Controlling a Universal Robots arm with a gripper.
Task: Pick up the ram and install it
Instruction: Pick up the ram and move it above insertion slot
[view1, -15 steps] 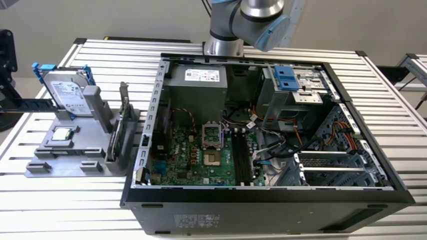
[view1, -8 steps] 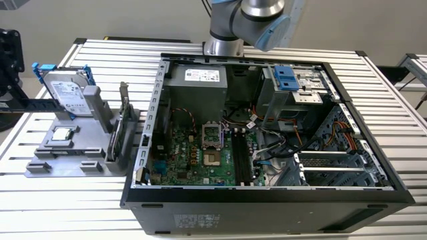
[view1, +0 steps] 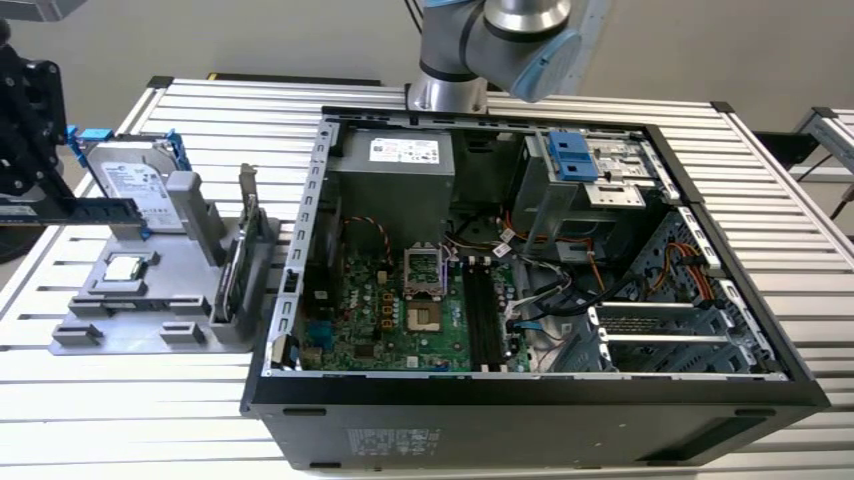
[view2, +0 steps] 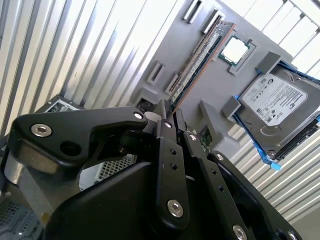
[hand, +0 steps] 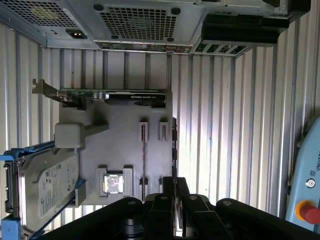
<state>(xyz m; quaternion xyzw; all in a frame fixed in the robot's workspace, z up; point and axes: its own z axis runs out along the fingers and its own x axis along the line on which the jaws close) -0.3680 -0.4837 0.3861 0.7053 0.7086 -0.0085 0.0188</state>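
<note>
Though foreshortened elsewhere, ram (view1: 100, 210) broadside in exterior view.

Exterior view overlooks the case (view1: 534, 425); both wrist views look down on the fixture (view2: 212, 87) (hand: 120, 150).

The long dark-blue ram (view1: 94, 211) hangs level, on edge, above the grey fixture (view1: 140, 312).

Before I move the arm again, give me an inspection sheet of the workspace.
Surface: slatted table; grey tray beside the open PC case.
Job's things: ram held by the gripper; board slots look empty.
Clutter: CPU, hard drive and card on the tray.
Grippers: gripper shut on the ram.
Cables: bundle inside the case.
Surroundings: second table at the exterior view's right; red button.
</note>
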